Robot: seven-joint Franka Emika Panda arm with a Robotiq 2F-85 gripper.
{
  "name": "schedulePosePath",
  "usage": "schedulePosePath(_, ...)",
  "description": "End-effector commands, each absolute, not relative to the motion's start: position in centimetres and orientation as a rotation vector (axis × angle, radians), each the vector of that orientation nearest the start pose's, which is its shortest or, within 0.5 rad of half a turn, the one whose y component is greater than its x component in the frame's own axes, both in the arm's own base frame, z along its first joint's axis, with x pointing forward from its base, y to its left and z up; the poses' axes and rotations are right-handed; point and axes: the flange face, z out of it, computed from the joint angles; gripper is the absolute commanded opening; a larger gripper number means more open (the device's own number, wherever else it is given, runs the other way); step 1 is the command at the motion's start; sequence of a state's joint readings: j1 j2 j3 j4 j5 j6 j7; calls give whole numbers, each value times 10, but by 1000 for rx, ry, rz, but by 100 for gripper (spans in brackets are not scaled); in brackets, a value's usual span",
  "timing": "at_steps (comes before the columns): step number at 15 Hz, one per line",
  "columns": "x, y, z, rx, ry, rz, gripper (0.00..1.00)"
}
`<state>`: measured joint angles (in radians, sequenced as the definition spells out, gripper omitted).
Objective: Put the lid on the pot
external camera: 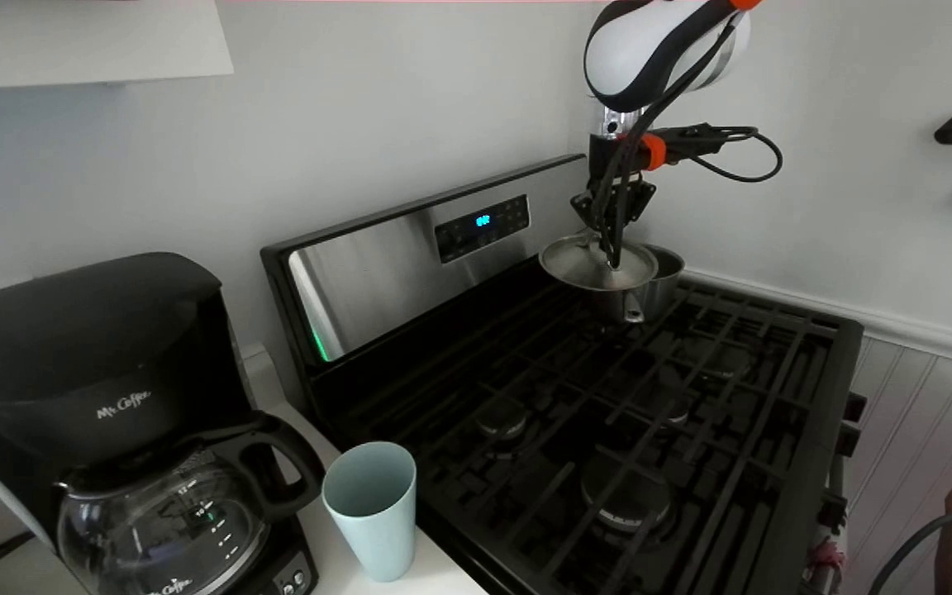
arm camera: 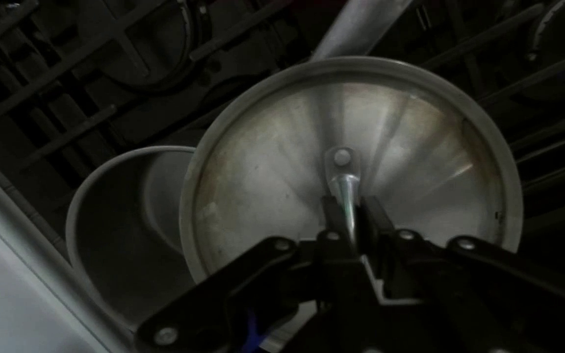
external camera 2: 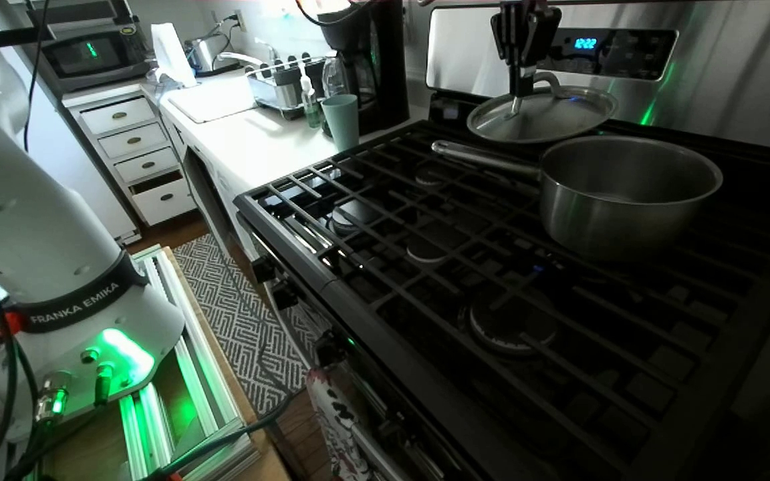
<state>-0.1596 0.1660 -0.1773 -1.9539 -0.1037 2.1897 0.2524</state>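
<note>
The round silvery lid hangs from my gripper, which is shut on the lid's metal loop handle. In an exterior view the lid is nearly level, above and beside the pot, toward the pot's handle and the stove's back panel. There my gripper points down. The steel pot stands on a rear burner grate, and its mouth is largely uncovered. In the wrist view the fingertips flank the loop handle. The lid overlaps the rim of the pot, which shows at left.
The black stove grates spread around the pot. The steel back panel rises close behind the lid. A wall is close beside the pot. A pale blue cup and a coffee maker stand on the counter.
</note>
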Motion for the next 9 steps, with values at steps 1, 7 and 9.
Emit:
schedulePosePath(1,566,-196,401,-3147,844,-104,4)
schedulePosePath(7,558,-249,401,-2964,1116,-10,4)
schedulePosePath(9,551,-273,409,-2866,1220,-19,4)
